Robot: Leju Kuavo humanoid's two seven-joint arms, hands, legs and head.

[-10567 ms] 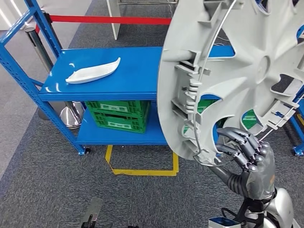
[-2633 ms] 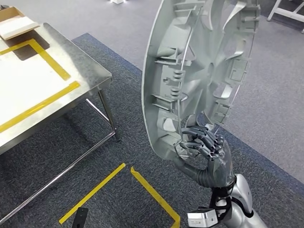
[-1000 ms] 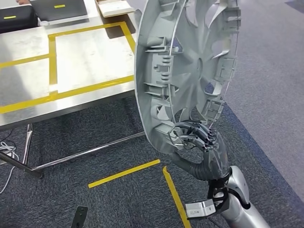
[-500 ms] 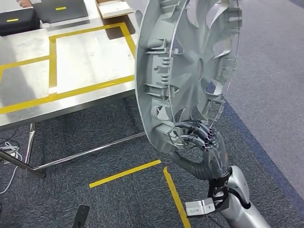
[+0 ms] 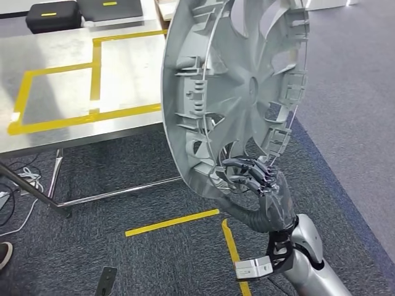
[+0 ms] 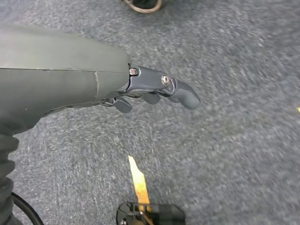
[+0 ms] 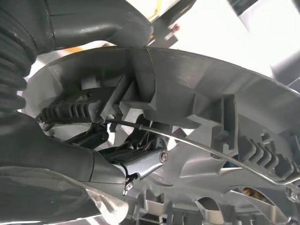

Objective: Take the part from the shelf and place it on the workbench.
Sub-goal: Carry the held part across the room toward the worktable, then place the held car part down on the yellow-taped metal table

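On the left of the head view, a shoe tip [image 5: 4, 254] sits at the frame edge on the grey carpet [image 5: 93, 259], with cables [image 5: 18, 185] lying nearby. A stainless workbench [image 5: 55, 132] occupies the upper left; its top carries yellow tape outlines [image 5: 95, 68]. At its far edge lie a black case [image 5: 49, 15] and a dark flat panel [image 5: 109, 8].

The left hand [image 6: 106, 86] hangs over the carpet in the left wrist view, fingers [image 6: 183, 96] extended and slightly apart, holding nothing. A yellow floor tape strip [image 6: 138, 183] lies below it.

On the carpet in front of the bench, yellow floor tape lines [image 5: 172, 222] form a corner marking.

Centre to right, the wheel cover [image 5: 232, 92], a silver plastic hubcap, is held upright in the air, its ribbed inner face with clips and wire retaining ring [image 5: 205, 68] turned toward the camera. It overlaps the bench's near right corner in the picture but rests on nothing. The right hand [image 5: 261, 191] grips its lower rim, dark fingers [image 5: 242, 172] hooked over the inner edge. The right wrist view confirms the fingers [image 7: 145, 161] closed among the cover's ribs [image 7: 212, 122], beside the wire ring.
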